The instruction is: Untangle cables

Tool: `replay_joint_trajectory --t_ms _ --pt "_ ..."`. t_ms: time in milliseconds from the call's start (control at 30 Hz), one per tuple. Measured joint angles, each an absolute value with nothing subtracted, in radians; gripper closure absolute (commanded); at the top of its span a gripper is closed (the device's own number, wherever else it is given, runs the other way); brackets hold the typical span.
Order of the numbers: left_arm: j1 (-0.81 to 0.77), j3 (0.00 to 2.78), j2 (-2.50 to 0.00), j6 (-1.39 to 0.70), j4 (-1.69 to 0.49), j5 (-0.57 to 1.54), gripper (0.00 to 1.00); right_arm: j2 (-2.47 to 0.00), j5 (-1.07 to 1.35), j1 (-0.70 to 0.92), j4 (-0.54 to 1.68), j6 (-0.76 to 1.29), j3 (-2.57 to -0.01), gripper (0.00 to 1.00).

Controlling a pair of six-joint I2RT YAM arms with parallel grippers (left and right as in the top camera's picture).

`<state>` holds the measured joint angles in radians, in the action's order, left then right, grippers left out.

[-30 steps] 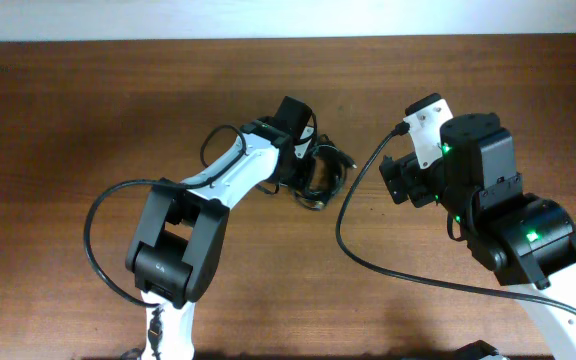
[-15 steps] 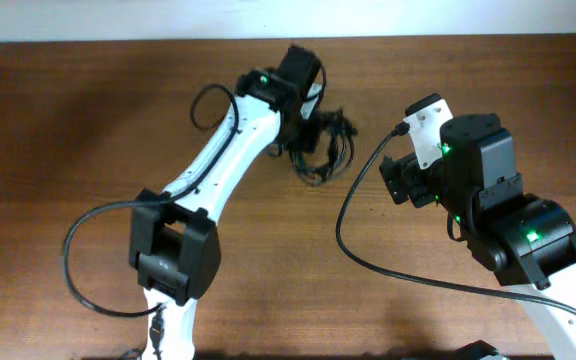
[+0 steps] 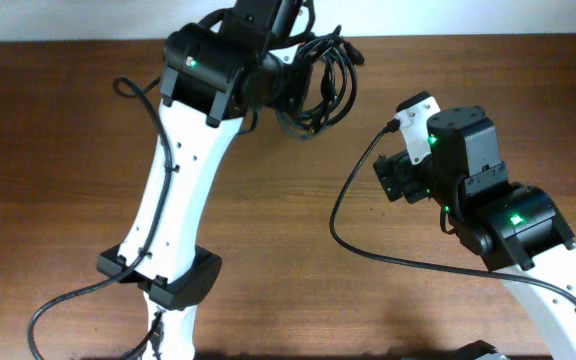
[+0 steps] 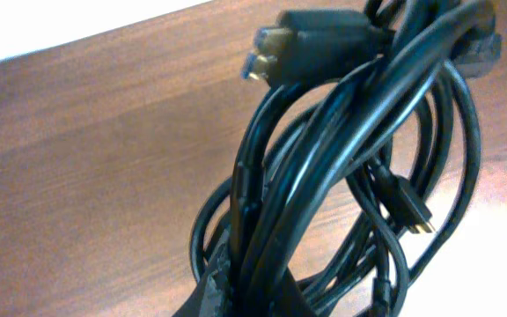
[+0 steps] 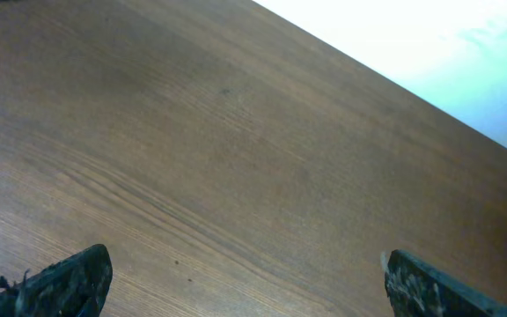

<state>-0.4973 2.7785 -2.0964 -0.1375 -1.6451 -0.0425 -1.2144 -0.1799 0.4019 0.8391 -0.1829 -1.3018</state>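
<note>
The cables are a tangled bundle of thin black cords, hanging lifted above the back of the brown table. In the left wrist view the cables fill the frame, with a metal-tipped plug at the top and a small plug lower right. My left gripper is shut on several strands at the bundle's base. My right gripper stands wide open over bare wood, nothing between its fingers. It sits to the right of the bundle and apart from it in the overhead view, right gripper.
The table's far edge meets a white wall just behind the lifted bundle. A thick black arm cable loops out to the left of the right arm. The left arm's base stands near the front edge.
My left gripper closed on the cable bundle and lifted it up and toward the back of the table. The right arm barely moved.
</note>
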Motion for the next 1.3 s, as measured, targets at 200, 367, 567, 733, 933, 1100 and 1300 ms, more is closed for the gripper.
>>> replay_joint_trajectory --t_ms 200,367,567,733,933,1100,1300 --pt "-0.558 2.764 -2.12 -0.128 -1.613 -0.055 1.0 -1.215 -0.18 0.402 0.836 -0.183 -1.302 0.02" --pt "-0.564 2.803 -2.125 -0.125 -1.616 -0.057 1.0 -1.215 -0.175 0.402 0.714 -0.183 -1.302 0.02" --pt "-0.564 2.865 -2.124 -0.125 -1.654 -0.065 1.0 -1.215 -0.171 0.402 0.564 -0.187 -1.302 0.01" --pt "-0.564 2.865 -2.124 -0.125 -1.661 -0.065 1.0 -1.219 -0.124 0.413 0.496 -0.188 -1.302 0.02" --pt "-0.564 2.865 -2.124 -0.125 -1.662 -0.065 1.0 -1.251 -0.116 0.529 0.47 -0.189 -1.302 0.82" --pt "-0.564 2.865 -2.123 -0.125 -1.677 -0.066 1.0 -1.291 -0.212 0.536 0.49 -0.187 -1.302 0.91" --pt "-0.564 2.865 -2.123 -0.124 -1.676 -0.072 1.0 -1.291 -0.35 0.536 0.485 -0.187 -1.302 0.66"
